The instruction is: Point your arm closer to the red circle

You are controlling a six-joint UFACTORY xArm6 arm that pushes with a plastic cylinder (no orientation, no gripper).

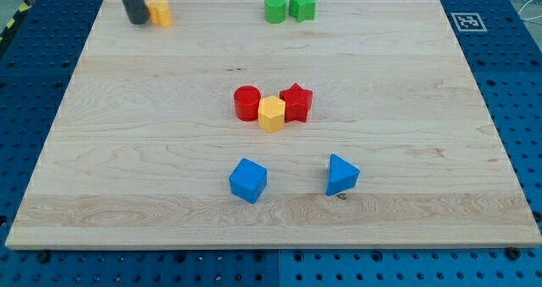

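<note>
The red circle block point(246, 102) stands near the middle of the wooden board point(127, 151). It touches a yellow hexagon block point(271, 114), and a red star block point(296, 102) sits just right of that. My tip point(136, 21) is at the view's top left, far up and left of the red circle. It rests right beside a yellow block point(159, 12).
A green circle block point(275, 8) and a green star block point(302, 5) sit together at the view's top. A blue cube point(248, 180) and a blue triangle block point(341, 174) lie toward the view's bottom. A marker tag point(467, 21) is off the board's top right corner.
</note>
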